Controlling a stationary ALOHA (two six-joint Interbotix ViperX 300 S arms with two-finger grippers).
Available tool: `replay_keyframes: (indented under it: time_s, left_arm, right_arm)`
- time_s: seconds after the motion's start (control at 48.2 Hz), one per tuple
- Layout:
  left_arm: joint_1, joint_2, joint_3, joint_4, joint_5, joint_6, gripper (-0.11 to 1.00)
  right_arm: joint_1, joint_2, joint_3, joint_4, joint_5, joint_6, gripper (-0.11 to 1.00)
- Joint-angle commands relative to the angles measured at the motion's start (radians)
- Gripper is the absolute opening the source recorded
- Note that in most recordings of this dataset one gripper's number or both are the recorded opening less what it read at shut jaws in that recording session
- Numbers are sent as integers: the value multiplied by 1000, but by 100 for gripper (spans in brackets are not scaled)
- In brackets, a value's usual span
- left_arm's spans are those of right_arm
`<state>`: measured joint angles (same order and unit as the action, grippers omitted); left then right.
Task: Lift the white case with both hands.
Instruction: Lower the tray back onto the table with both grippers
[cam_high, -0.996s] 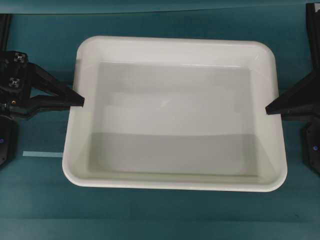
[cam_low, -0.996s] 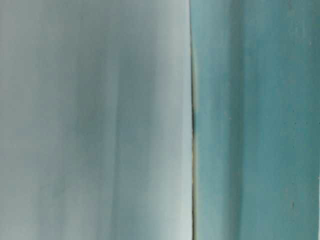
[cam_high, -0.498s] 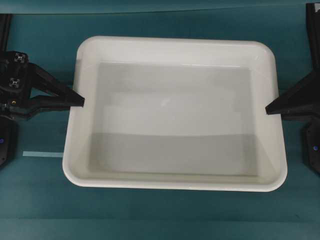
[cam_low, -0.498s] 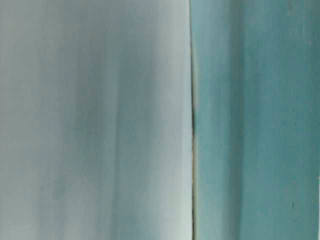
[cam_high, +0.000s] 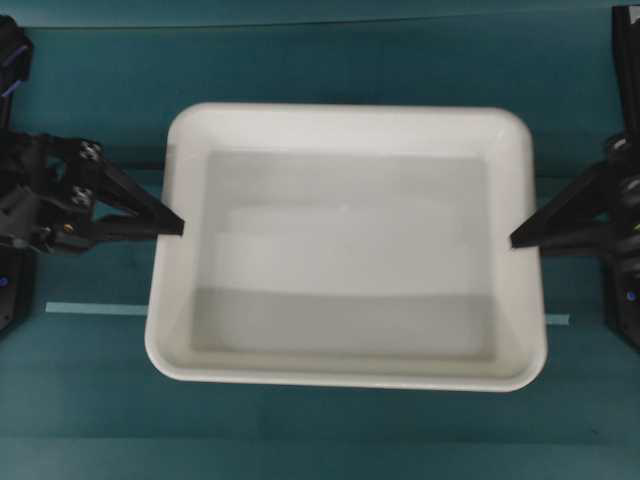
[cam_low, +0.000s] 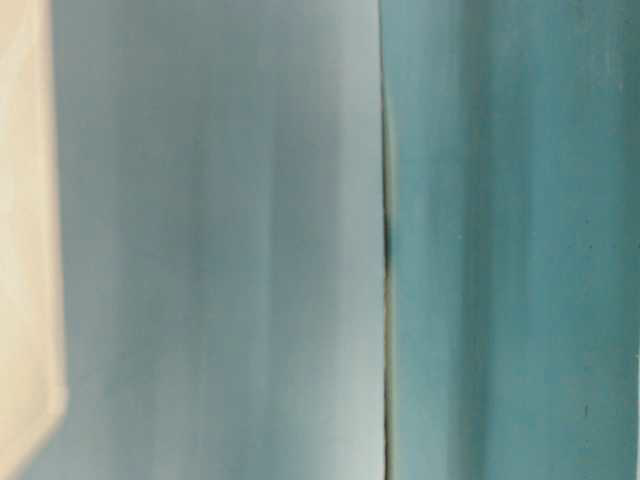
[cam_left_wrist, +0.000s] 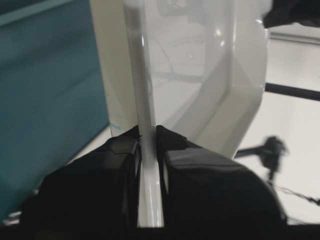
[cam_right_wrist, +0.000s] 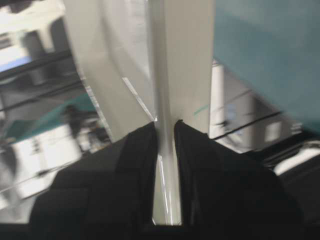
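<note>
The white case (cam_high: 350, 118), a large shallow tray with a glossy bottom, lies level in the middle of the overhead view. My left gripper (cam_high: 178, 226) is shut on its left rim and my right gripper (cam_high: 516, 240) is shut on its right rim. In the left wrist view the black fingers (cam_left_wrist: 120, 150) pinch the thin white rim (cam_left_wrist: 145, 100), with the left gripper (cam_left_wrist: 148, 132) at the edge. The right wrist view shows the same: the right gripper (cam_right_wrist: 165, 125) clamps the rim (cam_right_wrist: 165, 75). The table-level view is a blur of pale white (cam_low: 200, 250) beside teal.
The teal table (cam_high: 330, 430) surrounds the case. A pale tape strip (cam_high: 95, 309) lies on it at the left, and a short piece (cam_high: 558, 320) shows at the right. Black arm bases stand at both side edges (cam_high: 10, 290), (cam_high: 625, 300).
In the overhead view the case now looks smaller and both grippers sit further in, still on the rims. A beige patch has appeared at the left of the table-level view.
</note>
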<state>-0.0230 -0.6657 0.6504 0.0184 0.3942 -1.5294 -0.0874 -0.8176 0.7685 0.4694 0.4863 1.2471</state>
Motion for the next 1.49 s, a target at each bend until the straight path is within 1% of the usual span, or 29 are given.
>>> replay_keyframes:
  time_s: [0.0, 0.145, 0.228, 0.54, 0.747, 0.872, 1.079, 1.287, 1.474]
  left_arm:
    - [11, 46, 5, 5, -25, 2, 8]
    - [15, 46, 58, 5, -49, 2, 8]
    - [17, 52, 81, 5, -66, -2, 8]
    - [26, 97, 170, 5, -75, -3, 8]
    - [58, 124, 247, 5, -164, 0, 7]
    - [71, 127, 262, 5, -189, 0, 7]
    - [69, 147, 307, 5, -187, 0, 7]
    - [71, 198, 365, 8, -199, 2, 6]
    - [80, 235, 390, 11, -233, 8, 6]
  right_arm:
    - [-5, 69, 18, 0, -35, -37, 12]
    - [-3, 95, 72, 0, -74, -75, 12]
    - [-2, 110, 97, 0, -104, -84, 12]
    - [17, 176, 158, 0, -198, -86, 12]
    - [29, 235, 202, -9, -239, -86, 12]
    - [35, 264, 216, -12, -245, -98, 12]
    - [32, 314, 245, -11, -245, -143, 12]
    - [26, 370, 262, -12, -258, -179, 12]
    - [21, 456, 265, -12, -273, -236, 12]
